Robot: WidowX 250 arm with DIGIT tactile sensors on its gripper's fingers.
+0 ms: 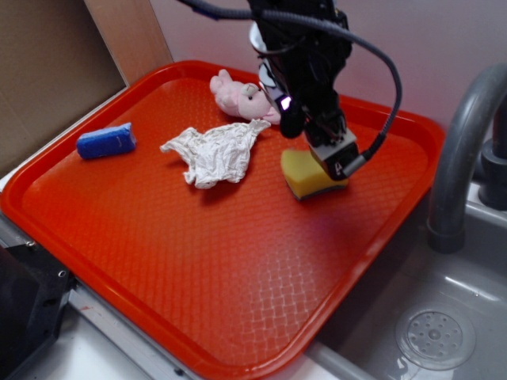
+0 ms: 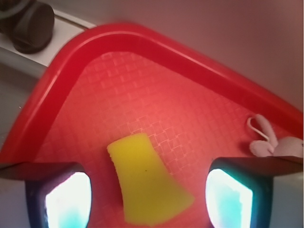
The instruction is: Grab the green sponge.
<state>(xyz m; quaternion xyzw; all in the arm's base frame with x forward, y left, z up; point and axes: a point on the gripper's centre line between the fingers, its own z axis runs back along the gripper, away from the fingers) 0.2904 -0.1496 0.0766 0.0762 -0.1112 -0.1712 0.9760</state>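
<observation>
The green sponge (image 1: pixel 307 175) lies on the red tray (image 1: pixel 198 261) with its yellow foam face up; its dark scouring layer shows as a thin edge low on its right side. In the wrist view the sponge (image 2: pixel 147 183) lies between my two fingers, with red tray showing on both sides of it. My gripper (image 1: pixel 325 158) is open, lowered right over the sponge, and its fingers (image 2: pixel 69 199) straddle it without touching.
A white rag (image 1: pixel 214 152) lies left of the sponge and a pink plush toy (image 1: pixel 242 96) lies behind it. A blue block (image 1: pixel 106 142) sits at the tray's left. A grey tap (image 1: pixel 459 158) and sink (image 1: pixel 432 336) stand to the right.
</observation>
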